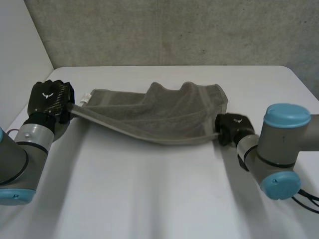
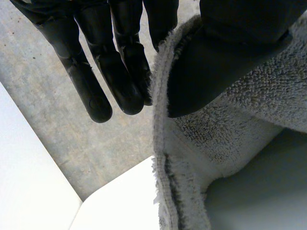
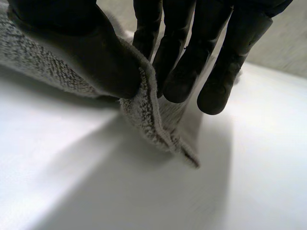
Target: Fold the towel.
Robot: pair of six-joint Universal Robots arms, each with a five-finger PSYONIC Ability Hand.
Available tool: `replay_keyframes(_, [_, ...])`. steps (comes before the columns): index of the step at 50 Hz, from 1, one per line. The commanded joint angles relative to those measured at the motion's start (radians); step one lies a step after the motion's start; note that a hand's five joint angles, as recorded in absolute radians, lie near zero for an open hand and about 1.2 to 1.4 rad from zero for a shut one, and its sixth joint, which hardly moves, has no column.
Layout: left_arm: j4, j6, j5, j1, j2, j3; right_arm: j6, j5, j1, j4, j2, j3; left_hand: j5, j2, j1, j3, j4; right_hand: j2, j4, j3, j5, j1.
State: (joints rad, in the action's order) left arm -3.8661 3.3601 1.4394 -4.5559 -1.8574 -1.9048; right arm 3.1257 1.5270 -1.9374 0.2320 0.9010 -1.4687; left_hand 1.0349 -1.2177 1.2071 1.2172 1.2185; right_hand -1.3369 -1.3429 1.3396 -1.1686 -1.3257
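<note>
Left hand (image 1: pixel 49 99) pinches the towel's (image 1: pixel 164 117) left end between thumb and straight fingers (image 2: pixel 117 76). Right hand (image 1: pixel 230 128) pinches the right corner the same way. Wrist views show both pinches close up. Head view shows the towel stretched over the table (image 1: pixel 149 199), at 3 o'clock from the left hand and 10 o'clock from the right.

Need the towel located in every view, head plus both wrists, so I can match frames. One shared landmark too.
Head view: towel stretched across mid-table between left robot hand and right robot hand.
Left wrist view: towel edge pinched between the left robot hand's thumb and fingers.
Right wrist view: towel corner pinched between the right robot hand's thumb and fingers.
Shared landmark: the white table.
</note>
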Motion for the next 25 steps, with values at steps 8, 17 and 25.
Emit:
replay_keyframes(8, [0.039, 0.021, -0.016, 0.017, 0.084, -0.046, -0.194, -0.098, 0.093, -0.029, 0.321, -0.027, 0.187, -0.179, 0.189, 0.179, 0.178, -0.059, -0.053, 0.057, -0.053, -0.071])
replay_keyframes(17, [0.254, 0.196, -0.108, 0.006, 0.202, -0.146, -0.651, -0.206, 0.175, -0.442, 0.371, -0.028, 0.187, -0.179, 0.189, 0.179, 0.178, -0.059, -0.053, 0.057, -0.053, -0.071])
replay_keyframes(25, [0.56, 0.377, -0.248, -0.018, 0.4, -0.24, -0.926, -0.235, 0.245, -0.835, 0.469, -0.074, 0.187, -0.179, 0.189, 0.179, 0.178, -0.059, -0.053, 0.057, -0.053, -0.071])
